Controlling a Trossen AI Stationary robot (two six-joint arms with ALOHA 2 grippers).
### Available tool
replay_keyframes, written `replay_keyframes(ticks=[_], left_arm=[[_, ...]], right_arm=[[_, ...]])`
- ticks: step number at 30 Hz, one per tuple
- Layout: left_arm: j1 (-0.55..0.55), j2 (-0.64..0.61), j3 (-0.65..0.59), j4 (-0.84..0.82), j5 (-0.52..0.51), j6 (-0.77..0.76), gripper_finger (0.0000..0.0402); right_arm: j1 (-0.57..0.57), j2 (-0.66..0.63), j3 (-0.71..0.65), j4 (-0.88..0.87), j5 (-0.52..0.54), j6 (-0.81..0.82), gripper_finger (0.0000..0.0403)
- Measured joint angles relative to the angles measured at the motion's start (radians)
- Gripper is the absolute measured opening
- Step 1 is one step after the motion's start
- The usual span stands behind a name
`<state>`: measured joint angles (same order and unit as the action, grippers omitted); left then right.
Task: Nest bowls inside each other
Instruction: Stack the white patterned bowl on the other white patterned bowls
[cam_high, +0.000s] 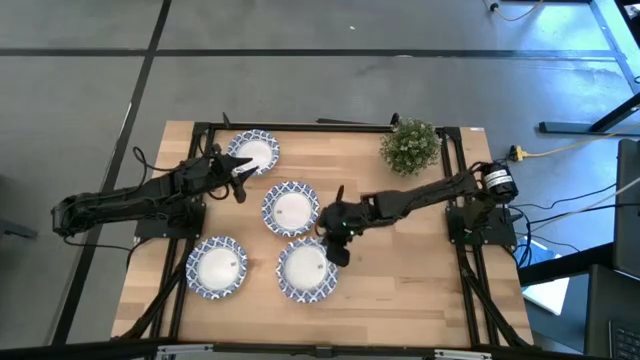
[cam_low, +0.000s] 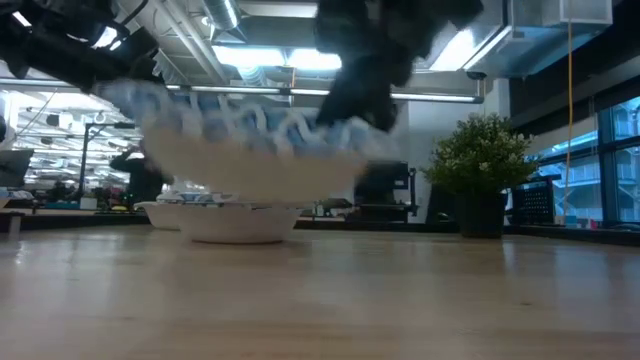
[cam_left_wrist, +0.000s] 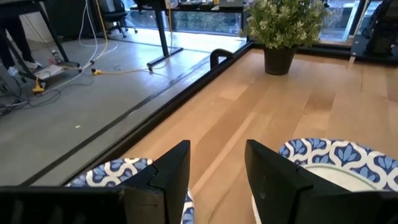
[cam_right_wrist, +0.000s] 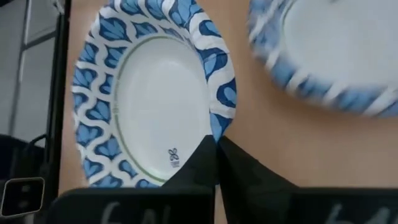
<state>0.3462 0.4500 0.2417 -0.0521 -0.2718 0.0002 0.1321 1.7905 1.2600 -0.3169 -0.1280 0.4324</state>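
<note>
Several blue-rimmed white bowls show in the high view. One sits at the far left (cam_high: 252, 152), one in the middle (cam_high: 291, 208), one near left (cam_high: 218, 266). A fourth bowl (cam_high: 307, 270) is in my right gripper (cam_high: 337, 245), which is shut on its rim. In the low view this held bowl (cam_low: 250, 140) hangs blurred above a bowl on the table (cam_low: 240, 222). My left gripper (cam_high: 240, 183) is open and hovers above the edge of the far-left bowl (cam_left_wrist: 109, 175), touching nothing. My right gripper (cam_right_wrist: 216, 146) pinches the bowl's patterned rim (cam_right_wrist: 219, 124) between its two fingers, on the side toward the table's far right. The fingers slant down from that side. The bowl (cam_right_wrist: 155, 99) is lifted clear of the table.
A small potted plant (cam_high: 410, 145) stands at the far right of the wooden table (cam_high: 400, 290). Black frame rails run along the table's edges. Bare wood lies on the near right. Another bowl (cam_right_wrist: 329, 56) shows blurred beyond the held one.
</note>
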Motion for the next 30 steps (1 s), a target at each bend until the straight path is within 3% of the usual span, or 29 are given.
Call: replay_keyframes(ticks=[7,15,22,30], left_arm=[[0.0,0.0,0.0,-0.029,0.0,0.0,0.0149],[0.0,0.0,0.0,-0.024,0.0,0.01,0.0149],[0.0,0.0,0.0,-0.023,0.0,0.01,0.0149],[0.0,0.0,0.0,-0.022,0.0,0.01,0.0149]], right_arm=[[-0.102,-0.001,0.171,-0.135,0.092,-0.188,0.0008],[-0.266,-0.001,0.2,-0.127,0.09,-0.257,0.0008],[-0.36,0.063,0.196,-0.025,-0.061,-0.197,0.0008],[-0.367,0.164,0.195,-0.017,-0.113,-0.199,0.0008]])
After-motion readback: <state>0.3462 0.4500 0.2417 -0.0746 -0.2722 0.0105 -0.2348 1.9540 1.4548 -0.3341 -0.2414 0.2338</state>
